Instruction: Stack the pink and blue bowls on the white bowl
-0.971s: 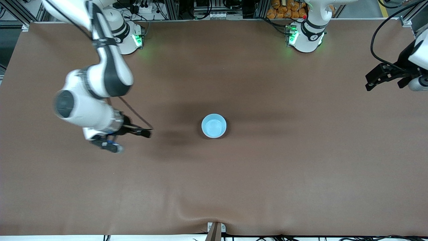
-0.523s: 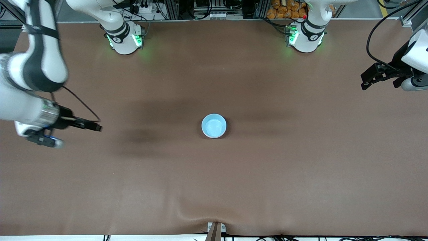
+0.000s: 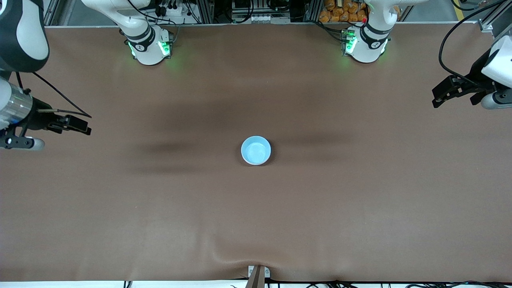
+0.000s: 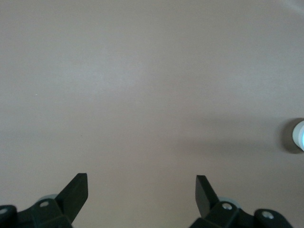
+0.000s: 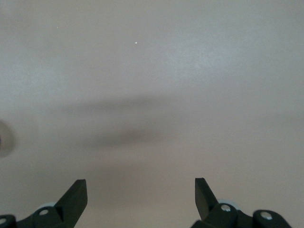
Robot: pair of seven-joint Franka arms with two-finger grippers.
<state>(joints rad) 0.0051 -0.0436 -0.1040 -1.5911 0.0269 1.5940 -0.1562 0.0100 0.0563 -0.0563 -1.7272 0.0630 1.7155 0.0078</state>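
Note:
A light blue bowl (image 3: 256, 150) sits upright in the middle of the table; from above only blue shows. No pink bowl can be seen in any view, but the white bowl's side shows at the right edge of the left wrist view. My right gripper (image 3: 82, 125) is open and empty over the bare mat at the right arm's end of the table, well away from the bowl. My left gripper (image 3: 438, 96) is open and empty over the left arm's end of the table. The left wrist view shows open fingers (image 4: 76, 190) above bare mat and the bowl's rim (image 4: 299, 135) at its edge. The right wrist view shows open fingers (image 5: 76, 192) above bare mat.
The brown mat (image 3: 256, 224) covers the whole table and has a wrinkle near the front edge's middle. The two arm bases (image 3: 148, 44) (image 3: 366, 42) stand along the edge farthest from the front camera. A small bracket (image 3: 258, 274) sits at the front edge.
My right arm has swung away from beside the blue bowl out to its own end of the table. My left arm has barely moved. The bowl has stayed still.

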